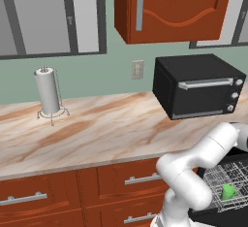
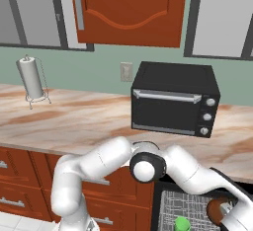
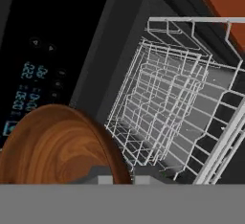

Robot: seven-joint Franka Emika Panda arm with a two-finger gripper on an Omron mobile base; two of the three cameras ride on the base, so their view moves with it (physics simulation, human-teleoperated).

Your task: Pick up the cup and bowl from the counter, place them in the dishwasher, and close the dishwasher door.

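Hand (image 3: 117,176) grips one wooden bowl (image 3: 52,146); one cup (image 1: 228,191) in rack (image 3: 177,103).

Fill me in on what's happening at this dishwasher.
The robot arm is reaching down over the open dishwasher, its gripper shut on the rim of a brown wooden bowl, held above the pale wire rack. The green cup already sits in that rack. The dishwasher door hangs open, its control panel showing in the hand view. On the counter stand a black toaster oven and a paper towel holder.
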